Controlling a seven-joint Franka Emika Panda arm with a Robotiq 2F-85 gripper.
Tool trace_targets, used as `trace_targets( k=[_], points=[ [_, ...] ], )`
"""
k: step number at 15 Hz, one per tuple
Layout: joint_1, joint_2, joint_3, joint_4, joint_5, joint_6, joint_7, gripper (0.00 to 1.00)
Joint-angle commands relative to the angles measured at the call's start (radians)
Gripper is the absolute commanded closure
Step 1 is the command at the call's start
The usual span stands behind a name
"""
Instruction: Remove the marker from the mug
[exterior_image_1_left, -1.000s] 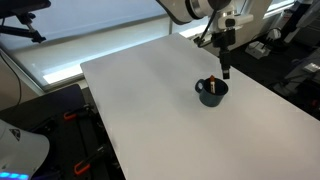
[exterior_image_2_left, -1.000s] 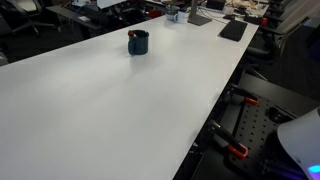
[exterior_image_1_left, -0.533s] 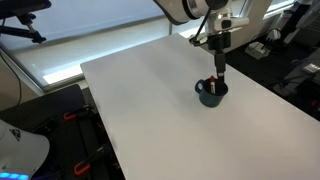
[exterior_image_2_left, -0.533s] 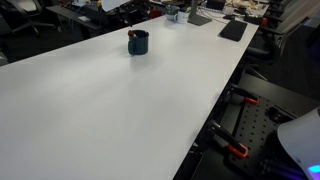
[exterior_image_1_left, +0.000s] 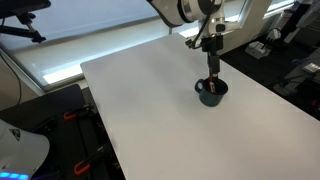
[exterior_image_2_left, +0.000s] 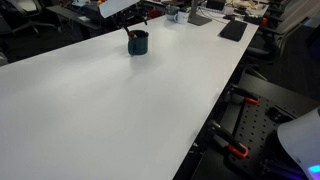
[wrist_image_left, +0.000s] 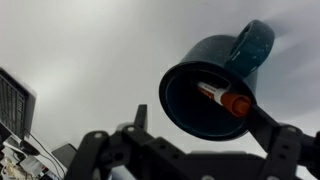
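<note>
My fingers (wrist_image_left: 286, 150) were spread wide and held nothing. In an exterior view they hung just above the mug (exterior_image_1_left: 212, 92), which stood on the white tabletop (exterior_image_1_left: 140, 100). In the wrist view the marker (wrist_image_left: 225, 99) lay slanted inside the mug, against its inner wall. I judged it light, stiff and smooth, best pinched across its raised end. The mug seemed likely to slide if bumped.

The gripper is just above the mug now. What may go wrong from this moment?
1. The marker lies slanted inside the mug with its raised end at the rim, so the gripper may miss it or catch the rim.
2. The mug stands free on the table; the gripper, just above it, may knock or drag it.
</note>
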Motion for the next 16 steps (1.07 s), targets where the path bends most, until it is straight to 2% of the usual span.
trace_targets(
  k=[1, 10, 11, 13, 16],
  points=[
    [-0.005, 0.001, 0.005, 0.004, -0.003, -0.004, 0.001, 0.00],
    [-0.004, 0.013, 0.003, 0.012, -0.001, -0.012, 0.004, 0.00],
    [-0.005, 0.016, 0.003, 0.014, 0.000, -0.013, 0.006, 0.25],
    [-0.005, 0.018, 0.003, 0.018, 0.002, -0.017, 0.007, 0.34],
    [-0.005, 0.019, 0.003, 0.017, 0.001, -0.013, 0.007, 0.58]
  ],
)
